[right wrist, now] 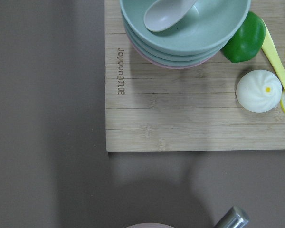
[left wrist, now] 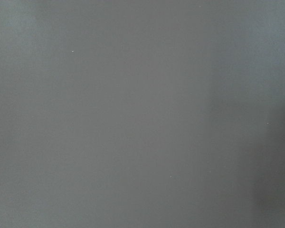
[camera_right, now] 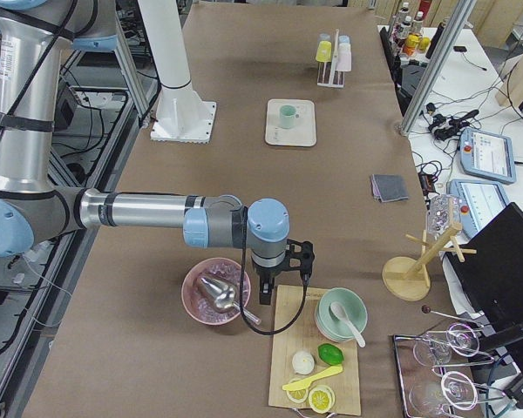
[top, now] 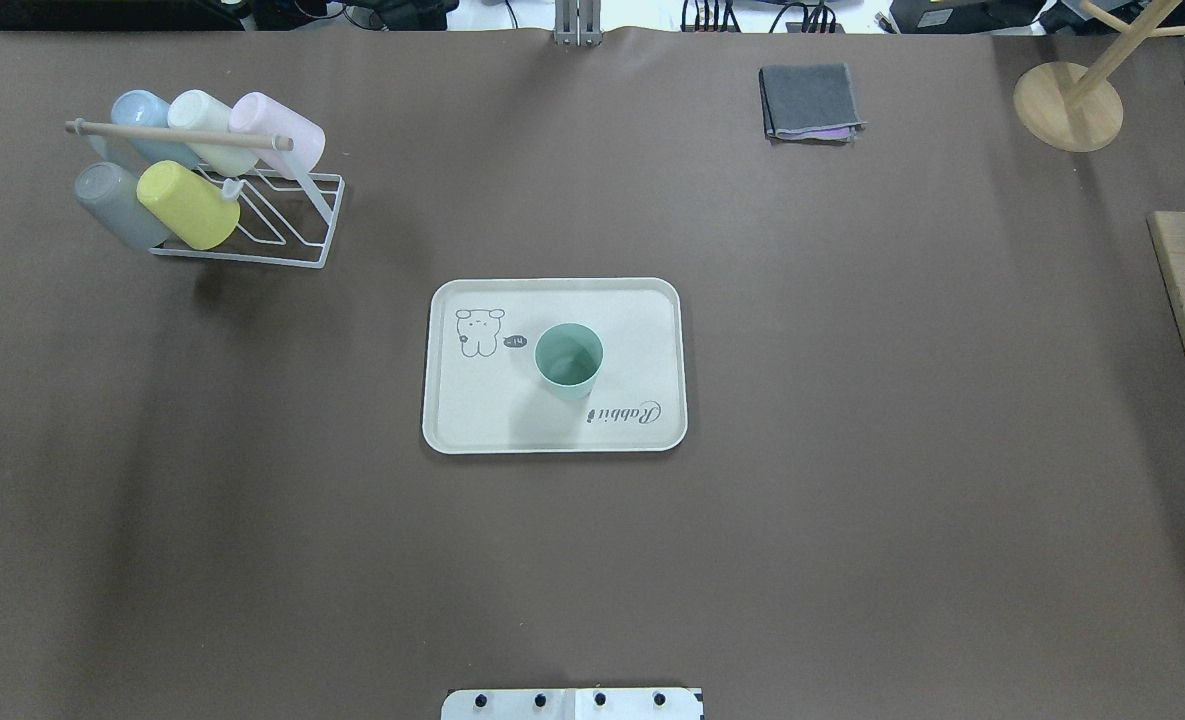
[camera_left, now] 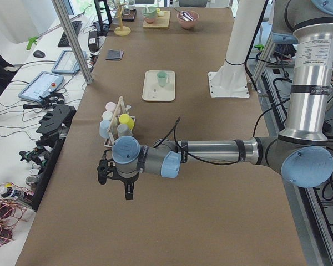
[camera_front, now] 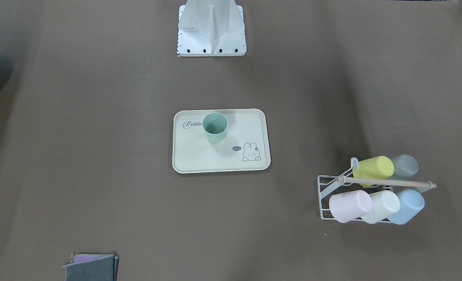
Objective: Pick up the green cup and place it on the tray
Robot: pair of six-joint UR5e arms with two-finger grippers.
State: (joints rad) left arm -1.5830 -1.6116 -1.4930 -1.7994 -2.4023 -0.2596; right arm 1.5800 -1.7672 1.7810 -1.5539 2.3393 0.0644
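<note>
Left gripper (camera_left: 117,180): black two-finger gripper on the near arm in the left-end view, over the bare brown table covering (top: 852,500), well apart from the tray. Its fingers are apart.
Cup rack (top: 287,222): white wire rack with a wooden rod, at the table's far left. It holds five plastic cups on their sides: grey (top: 110,205), yellow (top: 188,205), light blue (top: 142,110), cream (top: 202,115) and pink (top: 278,122).
Tray (top: 552,438): cream rectangular plastic tray with rounded corners, a bunny drawing and "Rabbit" script, at the table's centre.
Green cup (top: 569,358): small pale sea-green plastic tumbler, upright and mouth up, standing inside the tray near its middle. No gripper touches it.
Cloth (top: 810,100): folded dark grey cloth over a purple layer, far right of centre.
Cutting board (right wrist: 180,118): pale bamboo board carrying stacked bowls (right wrist: 190,33), a spoon (right wrist: 166,14) and a white bun (right wrist: 259,90).
Right gripper (camera_right: 283,274): black, between a pink bowl (camera_right: 200,305) and the board. Its fingers are apart.
</note>
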